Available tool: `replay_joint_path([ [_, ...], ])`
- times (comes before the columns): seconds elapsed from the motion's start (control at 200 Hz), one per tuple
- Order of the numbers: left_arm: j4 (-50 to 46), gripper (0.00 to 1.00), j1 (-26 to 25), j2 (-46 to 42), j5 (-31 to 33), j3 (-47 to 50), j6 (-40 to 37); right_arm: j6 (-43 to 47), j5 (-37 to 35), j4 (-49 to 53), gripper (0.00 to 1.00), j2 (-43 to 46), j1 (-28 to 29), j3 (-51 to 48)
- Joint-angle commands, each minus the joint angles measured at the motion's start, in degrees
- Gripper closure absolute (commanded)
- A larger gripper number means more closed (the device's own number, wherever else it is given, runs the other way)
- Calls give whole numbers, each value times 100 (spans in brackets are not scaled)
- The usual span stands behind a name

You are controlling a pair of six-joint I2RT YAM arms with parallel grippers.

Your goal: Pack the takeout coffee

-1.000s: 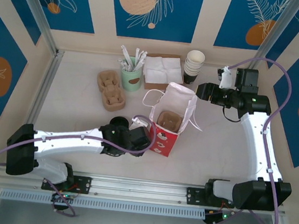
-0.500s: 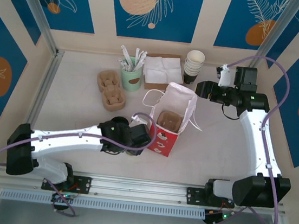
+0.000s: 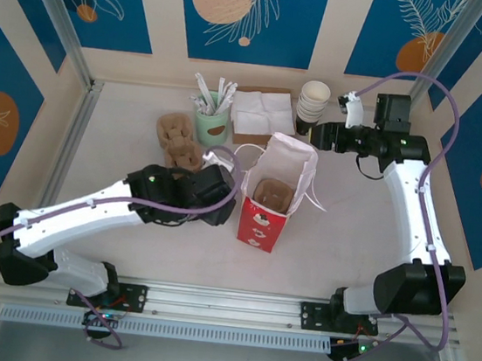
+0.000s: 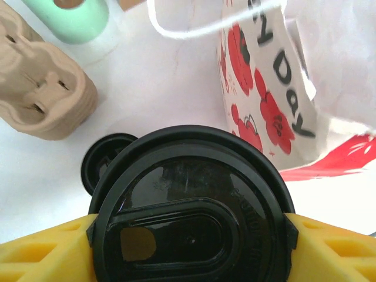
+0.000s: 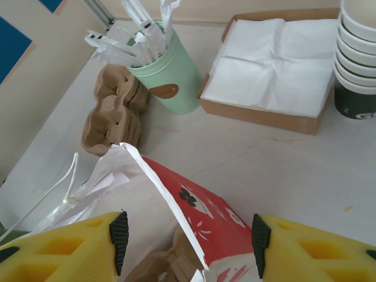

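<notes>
Blue-and-cream wall panels printed with orange circles and white leaves [image 3: 244, 14] enclose a pale off-white tabletop [image 3: 115, 130]; silver aluminium rails [image 3: 226, 304] cross the frame's bottom.

Two arms, same build: left arm [image 3: 88, 210], right arm [image 3: 414, 215]. Smooth white shells on long links, chunky black housings at joints and wrists. Lilac cable [image 3: 412, 76] looping loose along each. Fingers [image 5: 56, 249] bright yellow plastic with moulded cut-outs, black pads [image 5: 119, 235] on inner faces.

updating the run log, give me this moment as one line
left gripper: shut on coffee | right gripper: open at bag rim | bag: upright, open | coffee: not yet in bag
</notes>
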State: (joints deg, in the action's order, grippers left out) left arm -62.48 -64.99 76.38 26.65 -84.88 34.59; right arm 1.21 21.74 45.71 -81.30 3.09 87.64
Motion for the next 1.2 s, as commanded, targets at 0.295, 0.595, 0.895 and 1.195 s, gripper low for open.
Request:
replay_joint_path([
  [0.295,-1526,26,794,393,-570,-2351,-962,1267,999,950,39,-680,270,833],
  [0.595,-2257,26,900,1180,-1135,-4226,-1278,1694,100,1155,39,-735,506,944],
  [0.895,-2108,27,898,1553,-1578,-4810,-1411,1945,-202,1320,34,-843,587,1070],
  [1.195,-1840,28,900,1700,-2020,-5124,-1422,2162,-289,1339,31,-906,585,1024],
])
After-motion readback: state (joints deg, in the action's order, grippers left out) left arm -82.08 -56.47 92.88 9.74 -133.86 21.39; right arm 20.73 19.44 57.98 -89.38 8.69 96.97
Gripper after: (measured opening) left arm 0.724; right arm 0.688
